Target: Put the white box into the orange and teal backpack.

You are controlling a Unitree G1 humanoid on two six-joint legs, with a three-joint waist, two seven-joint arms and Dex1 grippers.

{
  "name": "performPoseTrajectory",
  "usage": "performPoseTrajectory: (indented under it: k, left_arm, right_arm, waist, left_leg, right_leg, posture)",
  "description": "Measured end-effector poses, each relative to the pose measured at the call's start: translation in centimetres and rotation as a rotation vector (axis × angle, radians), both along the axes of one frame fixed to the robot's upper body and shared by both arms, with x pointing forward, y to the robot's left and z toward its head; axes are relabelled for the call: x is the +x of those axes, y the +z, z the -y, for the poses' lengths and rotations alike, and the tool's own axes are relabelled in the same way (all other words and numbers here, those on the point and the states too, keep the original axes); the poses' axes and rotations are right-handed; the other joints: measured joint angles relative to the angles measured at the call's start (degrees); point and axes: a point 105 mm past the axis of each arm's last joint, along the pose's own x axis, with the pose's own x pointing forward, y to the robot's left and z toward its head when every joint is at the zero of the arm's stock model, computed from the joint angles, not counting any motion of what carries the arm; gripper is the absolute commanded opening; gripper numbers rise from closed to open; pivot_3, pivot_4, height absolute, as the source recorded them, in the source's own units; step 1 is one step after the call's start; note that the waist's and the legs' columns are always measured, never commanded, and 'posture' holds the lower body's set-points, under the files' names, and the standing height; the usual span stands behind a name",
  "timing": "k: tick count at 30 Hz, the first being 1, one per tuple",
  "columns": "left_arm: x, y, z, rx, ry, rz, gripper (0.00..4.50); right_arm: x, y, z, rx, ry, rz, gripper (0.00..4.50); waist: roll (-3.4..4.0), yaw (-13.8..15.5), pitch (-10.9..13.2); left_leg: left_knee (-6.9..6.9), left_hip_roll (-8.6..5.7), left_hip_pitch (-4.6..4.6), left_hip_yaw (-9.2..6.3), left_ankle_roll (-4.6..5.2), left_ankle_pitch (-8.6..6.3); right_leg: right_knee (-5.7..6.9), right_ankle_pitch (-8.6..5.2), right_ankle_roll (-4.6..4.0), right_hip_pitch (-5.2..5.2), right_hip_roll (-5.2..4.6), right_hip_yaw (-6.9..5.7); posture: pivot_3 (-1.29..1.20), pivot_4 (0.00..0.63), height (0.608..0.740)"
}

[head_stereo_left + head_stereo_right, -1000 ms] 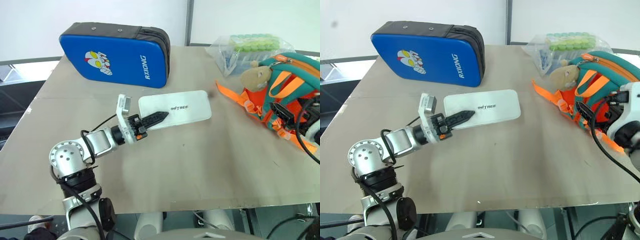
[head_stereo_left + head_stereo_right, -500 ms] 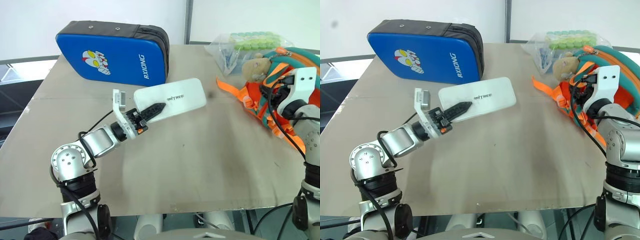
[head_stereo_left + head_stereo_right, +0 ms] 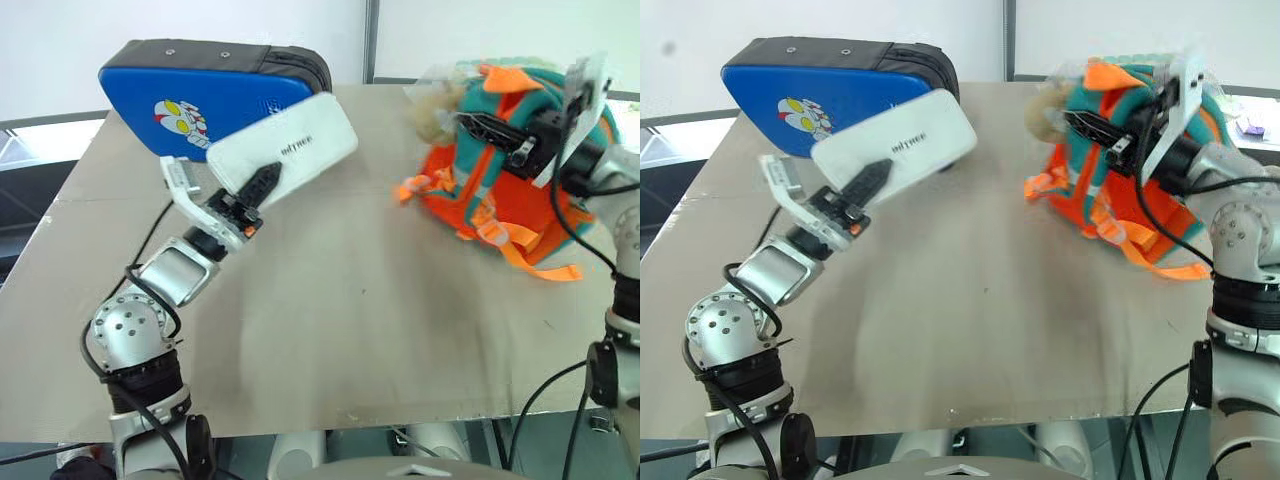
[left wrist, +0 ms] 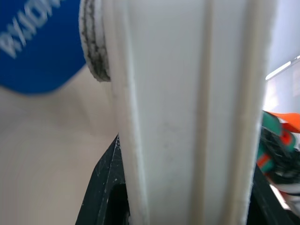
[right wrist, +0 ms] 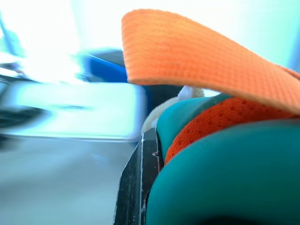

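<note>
Head views: the left gripper (image 3: 262,185) pinches the white box (image 3: 285,150), lifted off the desk (image 3: 350,300) before the blue case (image 3: 190,95). The right gripper (image 3: 1095,128) is clamped on the orange and teal backpack (image 3: 1110,190). Left wrist view: the box's edge sits between black fingers (image 4: 101,187). Right wrist view: a finger (image 5: 136,187) presses teal fabric.

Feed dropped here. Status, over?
Left claw holds white box, lifted. Right claw shut on backpack. Clear table between them.
</note>
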Motion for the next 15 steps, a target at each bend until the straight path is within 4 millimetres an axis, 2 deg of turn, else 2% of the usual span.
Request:
performPoseTrajectory:
  k: [2, 4, 6, 8, 10, 15]
  left_arm:
    - [-0.3, 0.8, -0.9, 0.017, 0.013, 0.041, 1.09]
    - [-0.7, 1.4, -1.6, 0.041, 0.013, 0.082, 1.09]
    - [-1.2, 1.3, -2.1, 0.069, 0.005, 0.092, 1.09]
    - [-2.4, 0.8, -2.1, 0.138, -0.039, 0.091, 1.09]
    - [-3.2, 0.9, -2.1, 0.167, -0.076, 0.102, 1.09]
    - [-6.2, 2.3, -3.0, 0.271, -0.203, 0.148, 1.09]
  right_arm:
    - [-1.5, 1.0, -0.6, 0.0, 0.1, -0.002, 0.03]
    - [-2.7, 0.7, -0.8, -0.083, 0.141, 0.002, 0.03]
    - [-3.3, -0.9, -1.2, -0.155, 0.166, -0.021, 0.03]
    - [-3.6, -5.8, -2.1, -0.268, 0.193, -0.13, 0.03]
    - [-4.2, -8.0, -2.6, -0.314, 0.229, -0.176, 0.03]
    - [-4.6, -8.3, -2.1, -0.344, 0.236, -0.165, 0.03]
  waist:
    - [0.0, 0.22, 0.0]
    - [-0.01, 0.65, 0.01]
    - [-0.06, 0.81, -0.02]
    - [-0.13, 0.77, 0.0]
    - [-0.11, 0.89, 0.05]
    - [-0.14, 0.68, 0.07]
  left_leg:
    - [0.0, 0.0, -0.14, 0.0, 0.0, 0.0]
    - [-0.03, 0.0, -0.22, -0.01, 0.0, 0.0]
    - [-0.05, 0.0, -0.22, 0.01, 0.0, -0.01]
    - [-0.05, -0.02, -0.22, 0.07, 0.0, -0.01]
    - [0.01, -0.02, -0.22, 0.07, 0.0, -0.01]
    - [0.21, 0.01, -0.07, 0.07, 0.0, -0.01]
  right_leg:
    - [0.0, 0.0, 0.01, -0.12, -0.04, -0.06]
    - [-0.15, -0.01, 0.02, -0.11, -0.08, -0.16]
    - [-0.27, -0.01, 0.03, -0.06, -0.1, -0.16]
    - [-0.28, -0.01, 0.04, -0.06, -0.15, -0.12]
    - [-0.22, -0.01, 0.05, -0.07, -0.18, -0.1]
    - [0.0, -0.15, -0.2, -0.02, -0.11, -0.1]
  posture:
    - [0.0, 0.15, 0.74]
    - [0.0, 0.15, 0.74]
    - [0.0, 0.15, 0.74]
    - [0.0, 0.15, 0.74]
    - [0.0, 0.15, 0.74]
    - [0.0, 0.15, 0.74]
